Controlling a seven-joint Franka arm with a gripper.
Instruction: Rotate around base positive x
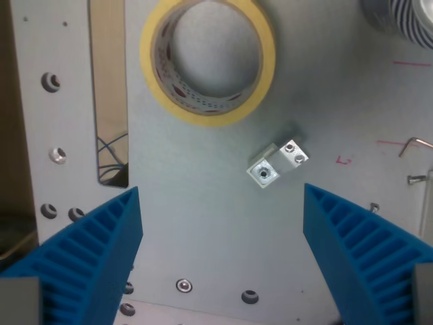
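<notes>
My gripper point(222, 196) is open and empty, looking straight down at a grey metal plate point(203, 223). Its two blue ribbed fingers show at the bottom: one at the wrist view's left point(95, 250), one at the right point(358, 250). A small aluminium bracket block point(277, 164) with screw holes lies on the plate, between and a little beyond the fingertips. A roll of yellow tape point(208, 61) lies flat at the top centre.
A long slot point(109, 95) in the plate at the left shows wires below. A striped roll point(402, 20) sits at the top right. An Allen key point(414, 145) and a small screw point(418, 179) lie at the right. Bolts and holes dot the plate's left and bottom.
</notes>
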